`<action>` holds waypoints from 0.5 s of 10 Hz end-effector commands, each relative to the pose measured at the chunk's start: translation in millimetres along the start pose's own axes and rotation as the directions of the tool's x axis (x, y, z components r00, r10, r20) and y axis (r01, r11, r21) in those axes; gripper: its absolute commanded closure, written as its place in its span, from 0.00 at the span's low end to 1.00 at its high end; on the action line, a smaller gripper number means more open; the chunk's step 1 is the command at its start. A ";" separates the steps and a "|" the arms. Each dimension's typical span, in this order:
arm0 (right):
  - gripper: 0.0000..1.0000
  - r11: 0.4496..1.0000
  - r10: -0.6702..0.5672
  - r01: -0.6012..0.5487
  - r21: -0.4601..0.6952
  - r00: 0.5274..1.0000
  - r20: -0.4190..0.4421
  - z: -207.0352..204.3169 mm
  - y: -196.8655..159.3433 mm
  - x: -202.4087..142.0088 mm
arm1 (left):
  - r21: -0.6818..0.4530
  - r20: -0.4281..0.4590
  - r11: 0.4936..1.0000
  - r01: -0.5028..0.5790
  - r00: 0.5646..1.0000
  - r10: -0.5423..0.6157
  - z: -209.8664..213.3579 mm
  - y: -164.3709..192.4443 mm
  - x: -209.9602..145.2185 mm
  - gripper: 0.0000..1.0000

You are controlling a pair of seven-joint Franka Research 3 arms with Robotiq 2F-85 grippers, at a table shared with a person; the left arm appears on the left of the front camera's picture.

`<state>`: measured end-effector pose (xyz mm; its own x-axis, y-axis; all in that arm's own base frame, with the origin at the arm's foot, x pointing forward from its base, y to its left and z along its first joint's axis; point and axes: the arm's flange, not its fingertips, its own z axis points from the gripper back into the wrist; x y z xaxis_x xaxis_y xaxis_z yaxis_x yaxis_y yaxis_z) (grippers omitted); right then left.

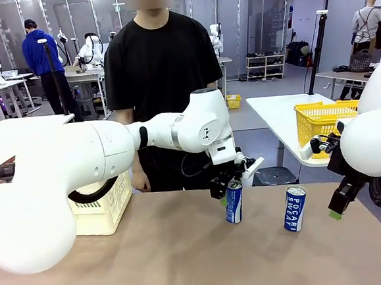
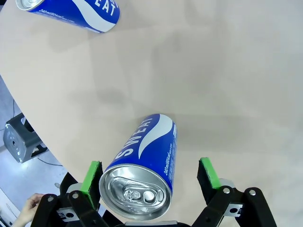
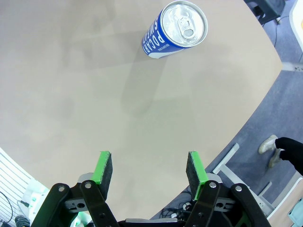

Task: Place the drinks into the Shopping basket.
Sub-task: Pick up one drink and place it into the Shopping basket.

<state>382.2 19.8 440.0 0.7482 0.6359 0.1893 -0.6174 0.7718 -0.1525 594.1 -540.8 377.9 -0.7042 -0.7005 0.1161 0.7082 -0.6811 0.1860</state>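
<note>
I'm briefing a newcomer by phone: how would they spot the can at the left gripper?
On the brown table, two blue cans stand upright near the far edge. It is the can nearer the cream basket, with the left gripper open around its top; the other can stands free.

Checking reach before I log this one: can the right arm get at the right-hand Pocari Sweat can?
Probably yes. The right gripper hangs open beside the upright right-hand can, with bare table between them. The left gripper is over at the middle can.
</note>
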 end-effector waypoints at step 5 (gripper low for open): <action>0.21 1.000 -0.004 0.004 0.003 1.000 0.002 -0.1 -0.6 -1.7 | -0.028 0.029 1.000 -0.014 0.999 0.015 3.7 46.6 -5.6 0.04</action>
<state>382.2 19.8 439.9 0.7482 0.6359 0.1893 -0.6174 0.7718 -0.1525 598.8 -539.0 375.4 -0.6973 -0.7061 0.1231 0.7157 -0.6766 0.1733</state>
